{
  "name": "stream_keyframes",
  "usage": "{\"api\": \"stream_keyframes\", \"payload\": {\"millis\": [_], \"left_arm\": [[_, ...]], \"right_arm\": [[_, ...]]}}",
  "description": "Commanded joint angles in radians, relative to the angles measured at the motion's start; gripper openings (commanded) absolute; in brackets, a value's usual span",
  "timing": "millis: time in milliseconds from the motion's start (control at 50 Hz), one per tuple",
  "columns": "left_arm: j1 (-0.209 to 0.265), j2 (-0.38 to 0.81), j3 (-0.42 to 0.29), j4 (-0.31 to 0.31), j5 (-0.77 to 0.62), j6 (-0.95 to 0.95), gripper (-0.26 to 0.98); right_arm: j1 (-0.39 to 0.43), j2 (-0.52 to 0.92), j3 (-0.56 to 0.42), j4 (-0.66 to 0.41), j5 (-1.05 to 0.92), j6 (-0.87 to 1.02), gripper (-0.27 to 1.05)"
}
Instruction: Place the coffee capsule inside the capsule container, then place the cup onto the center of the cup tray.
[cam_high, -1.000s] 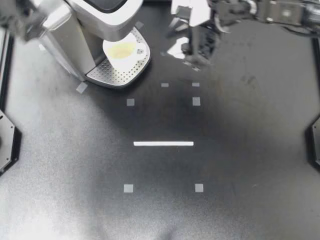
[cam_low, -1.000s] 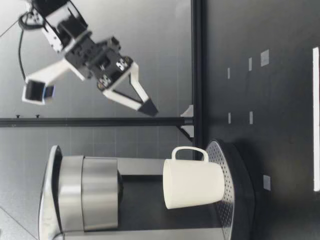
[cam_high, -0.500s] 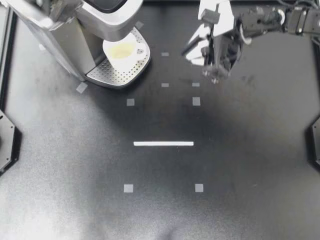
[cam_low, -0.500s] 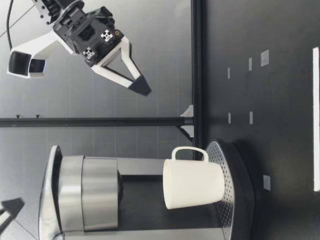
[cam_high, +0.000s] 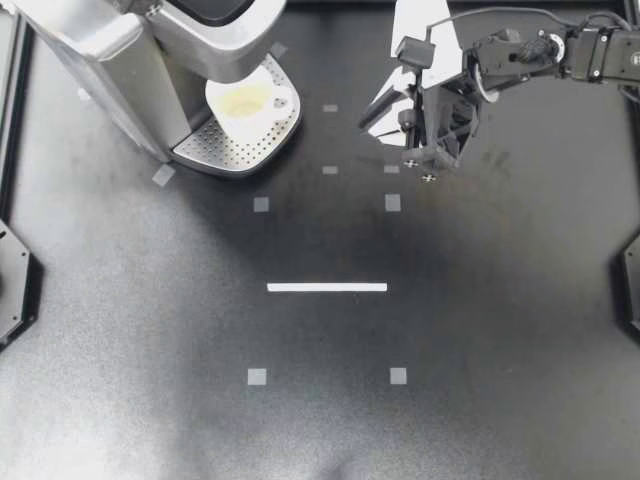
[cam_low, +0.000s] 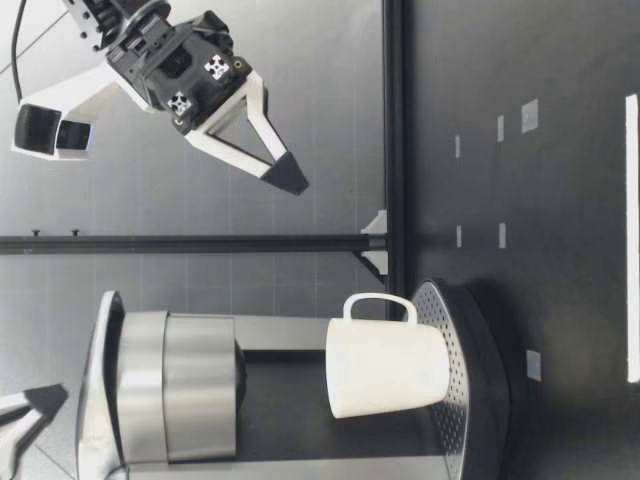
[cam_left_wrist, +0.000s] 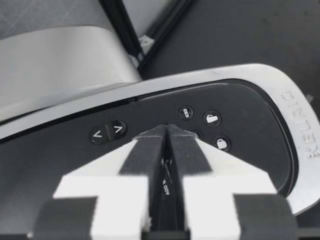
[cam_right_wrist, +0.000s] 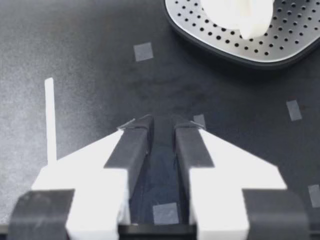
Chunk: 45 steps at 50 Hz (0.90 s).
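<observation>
Cup unmoved on cup tray | right gripper shifted slightly

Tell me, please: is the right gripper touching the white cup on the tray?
Apart. In the top view my right gripper is well to the side of the cup; the low view shows it off to the side of the cup, with open space between.
</observation>
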<state>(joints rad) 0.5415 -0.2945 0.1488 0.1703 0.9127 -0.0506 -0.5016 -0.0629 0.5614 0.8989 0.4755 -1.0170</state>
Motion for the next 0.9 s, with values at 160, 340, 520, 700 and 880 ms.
{"api": "stream_keyframes", "payload": {"millis": [160, 340, 520, 700, 880], "left_arm": [[0.008, 0.009, -0.003, 0.008, -0.008, 0.002, 0.1], [0.012, 0.009, 0.012, 0.008, 0.0, 0.0, 0.1], [0.012, 0.012, 0.046, 0.008, 0.017, -0.005, 0.1], [0.012, 0.012, 0.044, 0.008, 0.009, -0.005, 0.1], [0.011, -0.003, -0.015, 0.006, -0.014, 0.003, 0.1]], "right_arm": [[0.005, -0.017, -0.011, 0.003, 0.0, -0.002, 0.29], [0.005, -0.018, -0.006, 0.003, 0.003, -0.002, 0.3], [0.005, -0.017, -0.005, 0.005, 0.003, -0.003, 0.29], [0.005, -0.018, -0.005, 0.005, 0.003, -0.003, 0.29], [0.005, -0.025, -0.005, 0.005, 0.002, -0.003, 0.29]]}}
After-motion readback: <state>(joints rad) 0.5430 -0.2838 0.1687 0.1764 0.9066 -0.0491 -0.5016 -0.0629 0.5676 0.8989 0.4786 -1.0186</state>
